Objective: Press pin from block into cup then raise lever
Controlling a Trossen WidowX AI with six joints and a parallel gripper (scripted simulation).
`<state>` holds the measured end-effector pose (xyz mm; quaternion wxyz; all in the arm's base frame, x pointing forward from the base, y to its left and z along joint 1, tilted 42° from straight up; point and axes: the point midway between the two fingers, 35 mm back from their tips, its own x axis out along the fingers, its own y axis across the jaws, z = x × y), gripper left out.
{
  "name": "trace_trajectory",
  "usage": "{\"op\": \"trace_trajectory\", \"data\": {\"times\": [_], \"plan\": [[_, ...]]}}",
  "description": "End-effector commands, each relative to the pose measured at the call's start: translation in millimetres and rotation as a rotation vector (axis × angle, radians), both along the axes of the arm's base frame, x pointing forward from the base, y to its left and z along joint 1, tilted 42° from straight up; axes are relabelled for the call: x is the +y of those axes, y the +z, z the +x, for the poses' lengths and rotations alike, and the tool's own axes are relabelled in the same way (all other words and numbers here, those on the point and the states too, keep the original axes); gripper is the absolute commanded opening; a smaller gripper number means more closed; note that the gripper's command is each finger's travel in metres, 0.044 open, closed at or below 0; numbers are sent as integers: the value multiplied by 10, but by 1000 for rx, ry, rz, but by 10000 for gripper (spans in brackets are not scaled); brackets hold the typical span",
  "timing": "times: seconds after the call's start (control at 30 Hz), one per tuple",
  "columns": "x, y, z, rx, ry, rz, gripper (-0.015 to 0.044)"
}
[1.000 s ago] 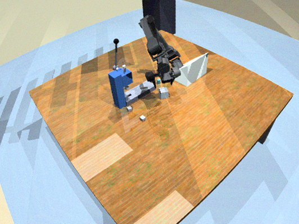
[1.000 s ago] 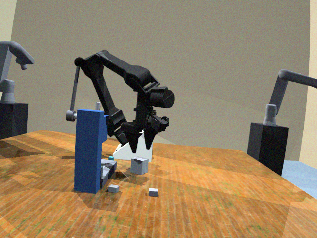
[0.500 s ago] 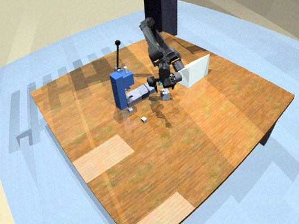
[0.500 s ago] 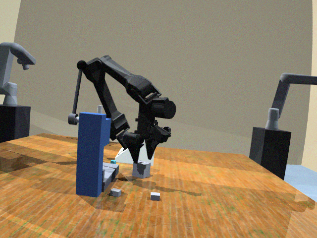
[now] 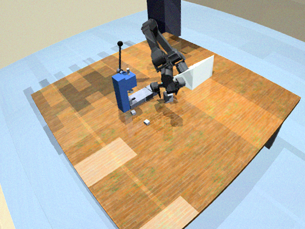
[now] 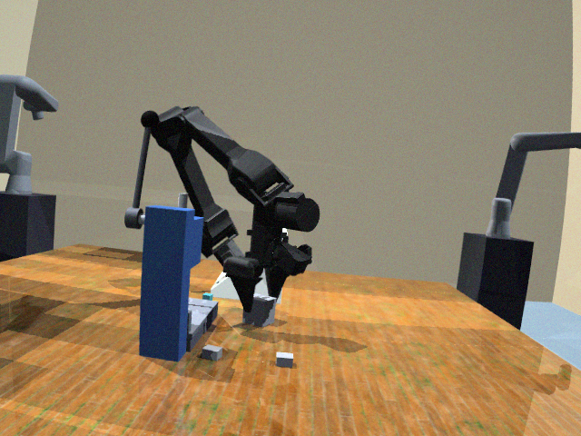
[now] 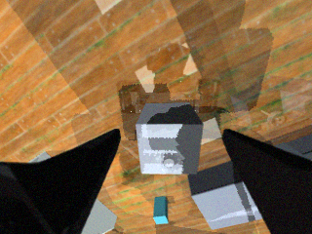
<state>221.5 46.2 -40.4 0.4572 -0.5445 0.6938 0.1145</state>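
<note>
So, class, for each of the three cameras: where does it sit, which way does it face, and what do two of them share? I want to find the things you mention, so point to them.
Top: high over the table, looking steeply down; arm and hand (image 5: 166,93) (image 6: 260,305) (image 7: 170,134) show.
Exterior: low beside the table, looking across; arm and hand show.
Wrist: on the arm, facing down; fingertips show.
Top and exterior share the blue upright press (image 5: 121,94) (image 6: 163,282).

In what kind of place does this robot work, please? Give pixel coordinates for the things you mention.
Probably a robot test room or workshop: a black arm (image 5: 155,58) (image 6: 253,169) works at a wooden table (image 5: 189,149) (image 6: 398,399), a blue lever press (image 5: 122,90) (image 6: 163,282) stands there, and more arms on dark pedestals surround it.
</note>
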Motion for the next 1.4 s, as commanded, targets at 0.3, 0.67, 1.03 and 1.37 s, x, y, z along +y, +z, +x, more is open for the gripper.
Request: {"op": "trace_trajectory", "data": {"times": [0.3, 0.67, 1.03, 1.37], "plan": [[-141, -129, -37, 10, 2, -10, 414], [-141, -129, -37, 10, 2, -10, 184], [58, 60, -2, 10, 3, -6, 0], [465, 550, -31, 11, 3, -6, 0]]}}
